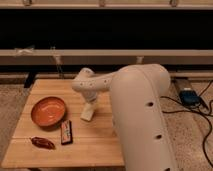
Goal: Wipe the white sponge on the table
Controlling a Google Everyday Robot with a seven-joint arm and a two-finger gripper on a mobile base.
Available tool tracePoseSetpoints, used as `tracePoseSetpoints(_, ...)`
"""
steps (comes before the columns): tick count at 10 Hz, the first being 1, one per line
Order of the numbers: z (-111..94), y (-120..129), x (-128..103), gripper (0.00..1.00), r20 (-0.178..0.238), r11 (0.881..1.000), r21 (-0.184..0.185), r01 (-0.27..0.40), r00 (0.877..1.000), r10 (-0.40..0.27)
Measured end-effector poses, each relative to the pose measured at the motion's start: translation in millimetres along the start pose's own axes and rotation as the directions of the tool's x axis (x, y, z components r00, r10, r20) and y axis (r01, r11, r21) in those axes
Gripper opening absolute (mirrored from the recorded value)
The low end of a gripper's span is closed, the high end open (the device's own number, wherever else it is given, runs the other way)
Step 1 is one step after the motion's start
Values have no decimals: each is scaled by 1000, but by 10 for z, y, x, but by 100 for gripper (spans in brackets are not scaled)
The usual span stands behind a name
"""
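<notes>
The robot's white arm (137,115) fills the right half of the view and reaches from about 4 o'clock toward the middle of the wooden surface (95,142), its bulky upper housing hiding the right part of the planks. The arm bends at a rounded joint near the centre and turns downward, ending in the hand (90,106), which hangs just above the middle of the surface. The white sponge (88,113) sits directly under the hand, tilted, its lower end resting on the wood and its upper end meeting the hand; whether the hand is clamped on it or merely pressing against it cannot be told from this angle. At 9 o'clock from the sponge, well apart from it, an orange bowl (49,111) stands upright on the left part of the surface. At roughly 7 o'clock from the sponge lies a small dark rectangular packet (66,132) with reddish edges, flat on the wood, just below the bowl's right rim. Farther toward 8 o'clock, near the front left corner, lies a dark reddish-brown object (43,143), elongated and flat. Behind the surface run horizontal rails against a dark background, and cables (197,107) lie on the floor at 3 o'clock.
</notes>
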Motion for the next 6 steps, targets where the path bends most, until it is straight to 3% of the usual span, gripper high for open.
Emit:
tracePoseSetpoints(4, -39, -217, 126, 74, 16, 999, 16, -45, 999, 45)
tracePoseSetpoints(6, -54, -281, 301, 80, 57, 997, 9, -79, 995, 78)
